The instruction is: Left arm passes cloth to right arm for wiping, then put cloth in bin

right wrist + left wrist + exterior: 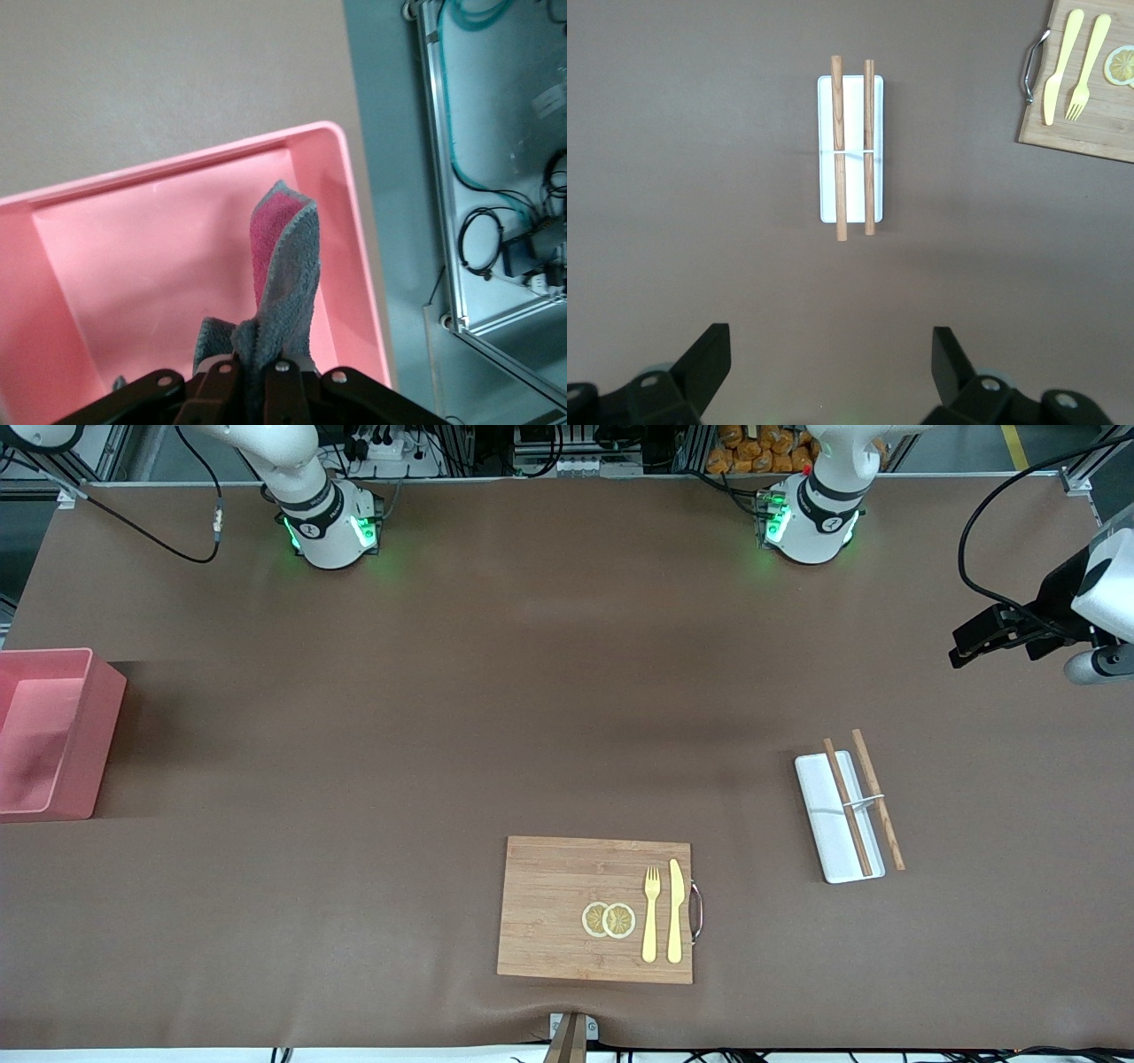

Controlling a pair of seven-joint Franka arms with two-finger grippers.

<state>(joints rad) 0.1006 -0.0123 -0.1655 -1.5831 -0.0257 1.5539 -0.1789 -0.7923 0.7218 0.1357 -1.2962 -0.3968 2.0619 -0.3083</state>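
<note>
Right gripper (252, 390), unseen from the front, pinches the crimson-and-grey folded cloth (282, 266) over the pink plastic bin (133, 257); left gripper (828, 354) waits spread wide, holding nothing, above the white tray (852, 150)

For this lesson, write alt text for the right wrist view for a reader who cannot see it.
The right gripper, shut on the cloth, holds it hanging over the inside of the pink bin. The cloth shows crimson and grey faces.

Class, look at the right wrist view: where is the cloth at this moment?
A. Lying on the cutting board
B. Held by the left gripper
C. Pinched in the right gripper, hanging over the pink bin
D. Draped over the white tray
C: the cloth hangs from the shut right gripper over the pink bin.
</note>
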